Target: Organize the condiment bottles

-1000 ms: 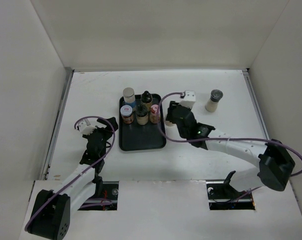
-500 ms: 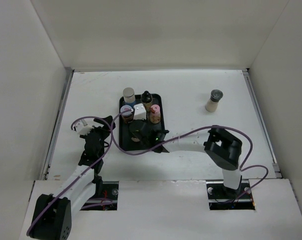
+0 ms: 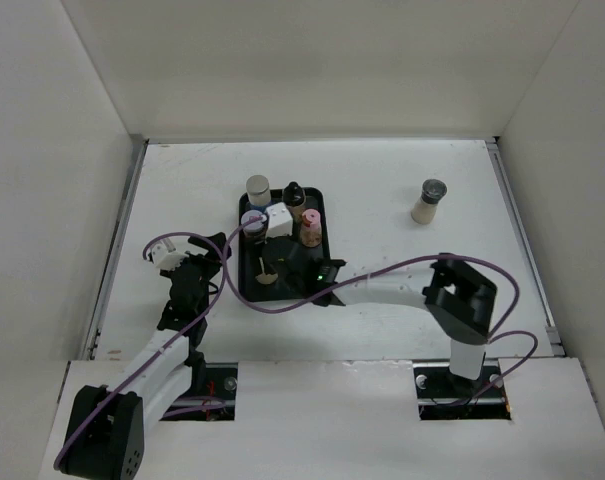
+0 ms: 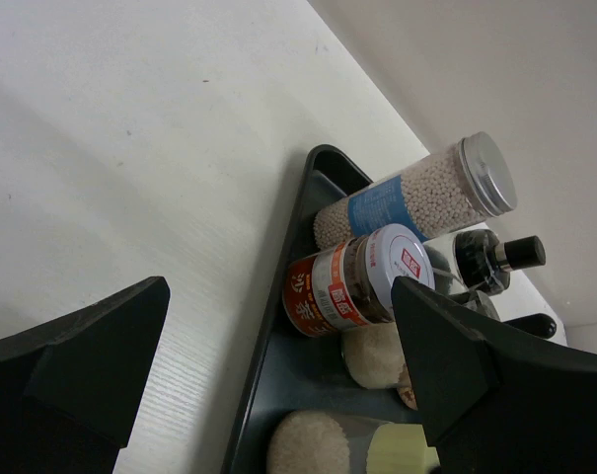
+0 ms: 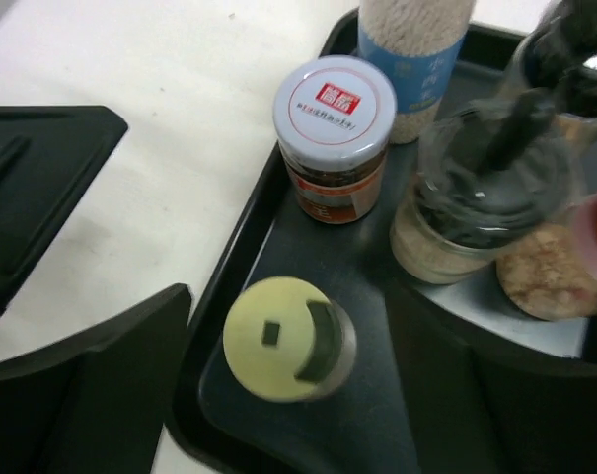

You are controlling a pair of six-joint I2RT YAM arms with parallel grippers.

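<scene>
In the black tray (image 3: 244, 285) stand the silver-capped bottle (image 3: 258, 187), the black-capped one (image 3: 294, 192), the purple-blue-capped jar (image 3: 252, 220) and the pink-capped one (image 3: 311, 226). A cream-capped bottle (image 5: 288, 336) stands upright at the tray's near left corner. My right gripper (image 5: 288, 390) hangs over it, open, with a gap on each side of the cap. The dark-grey-capped bottle (image 3: 430, 200) stands alone on the table at the far right. My left gripper (image 3: 197, 262) is open and empty just left of the tray (image 4: 268, 365), facing the red-labelled jar (image 4: 352, 281).
White walls close in the table on the left, back and right. The right arm (image 3: 382, 292) lies across the tray's near right corner. Purple cables loop over both arms.
The right arm swung from right of the tray to over it. Its jaws widened, and the cream-capped bottle now stands free in the tray. The left arm barely moved.
</scene>
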